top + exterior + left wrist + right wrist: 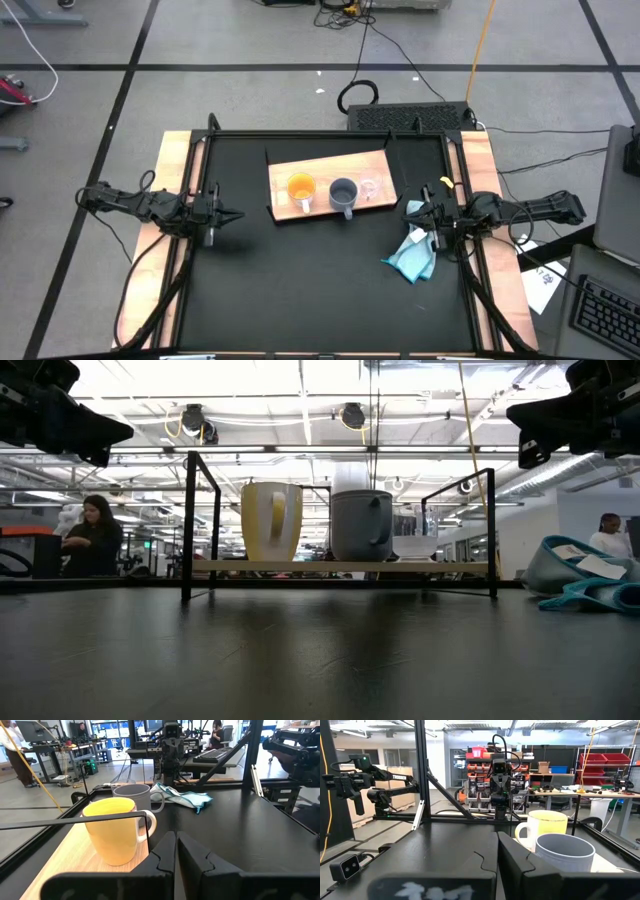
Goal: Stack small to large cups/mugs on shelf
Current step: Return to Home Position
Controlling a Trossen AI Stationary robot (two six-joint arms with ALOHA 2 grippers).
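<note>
Three cups stand in a row on the light-brown wooden shelf board [330, 165]: an orange cup with a white handle [301, 188], a blue-grey mug [343, 193] and a small clear cup [369, 188]. Each rests on its base, open end up. My left gripper [232, 215] is shut and empty, to the left of the board, its fingers [167, 852] pointing at the orange cup [112, 832]. My right gripper [408, 210] is shut and empty, to the right of the board, facing the blue-grey mug [565, 855].
A crumpled light blue cloth [412, 255] lies on the black tabletop near the right gripper, toward the near edge. A thin black metal frame [188, 525] stands around the board. Pale wooden strips [170, 190] run along the table's sides. People show in the room beyond.
</note>
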